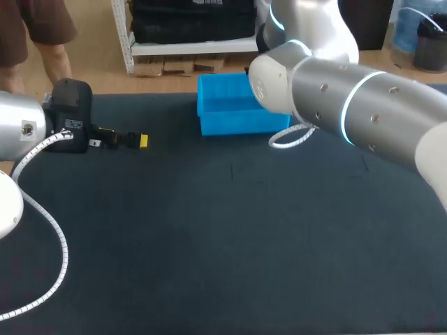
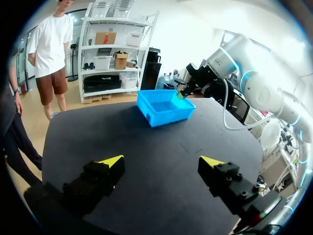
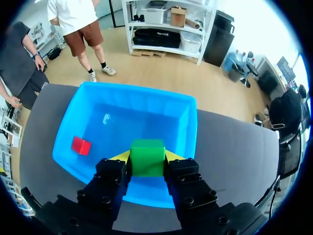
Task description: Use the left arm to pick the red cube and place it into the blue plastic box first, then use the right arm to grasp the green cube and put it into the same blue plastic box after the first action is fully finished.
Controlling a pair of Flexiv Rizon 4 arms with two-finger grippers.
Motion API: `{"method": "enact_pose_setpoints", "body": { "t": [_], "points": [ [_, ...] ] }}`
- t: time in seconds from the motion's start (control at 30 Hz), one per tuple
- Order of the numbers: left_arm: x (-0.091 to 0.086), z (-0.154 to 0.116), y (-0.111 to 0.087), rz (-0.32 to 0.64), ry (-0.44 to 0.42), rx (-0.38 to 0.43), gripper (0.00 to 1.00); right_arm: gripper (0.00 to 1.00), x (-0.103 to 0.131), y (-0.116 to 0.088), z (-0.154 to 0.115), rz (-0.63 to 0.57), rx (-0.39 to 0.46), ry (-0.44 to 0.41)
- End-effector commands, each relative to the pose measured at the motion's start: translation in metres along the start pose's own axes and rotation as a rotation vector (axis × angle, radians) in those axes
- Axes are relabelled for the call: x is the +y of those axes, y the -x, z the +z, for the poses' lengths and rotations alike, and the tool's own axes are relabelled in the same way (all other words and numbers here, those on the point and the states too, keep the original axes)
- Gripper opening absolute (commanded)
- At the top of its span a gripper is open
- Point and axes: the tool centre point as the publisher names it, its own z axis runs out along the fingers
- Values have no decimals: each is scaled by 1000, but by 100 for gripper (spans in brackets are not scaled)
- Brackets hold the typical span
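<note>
1. Hovering over the box, the right gripper pinches the green cube between its two yellow tips, one finger pressed on each side.
2. From the wrist, the green cube hangs over the box's open top, just inside the wall nearest the fingers. Whether it touches the floor of the box, I cannot tell.
3. Down on the blue floor lies the red cube, toward the left wall, well apart from the green cube and touched by no finger.
4. Up in the head view, the right arm comes in from the right, and its big silver wrist joint covers the box's right far corner. The gripper itself is hidden behind it there.
5. Over on the left, the left arm sits at the far left of the table. It points along the far edge toward the box.
6. Its left gripper has the fingers spread wide over bare dark cloth, holding no cube.
7. From that wrist, the box stands well ahead of the open fingers, at the far middle of the table, with the right arm reaching over its far right rim.
</note>
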Motion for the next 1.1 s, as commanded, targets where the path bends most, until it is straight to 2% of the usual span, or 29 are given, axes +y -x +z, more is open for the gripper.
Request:
{"method": "enact_pose_setpoints", "body": {
  "t": [0.03,0.23,0.33,0.37,0.4,0.43,0.8,1.1],
  "points": [
    [2,1,-1,2,-8,-6,100,0,-1,32,12,4,227,0],
    [2,1,-1,2,-8,-6,100,2,-2,34,17,6,237,6],
    [2,1,-1,2,-8,-6,100,48,-3,34,18,7,244,10],
    [2,1,-1,2,-8,-6,100,71,-3,34,18,6,245,11],
    [2,1,-1,2,-8,-6,100,90,-3,34,18,6,246,12],
    [2,1,-1,2,-8,-6,100,100,-3,34,18,6,247,13],
    [2,1,-1,2,-8,-6,100,100,2,26,2,11,275,15],
    [2,1,-1,2,-8,-6,100,100,16,3,-25,14,310,40]
  ]
}}
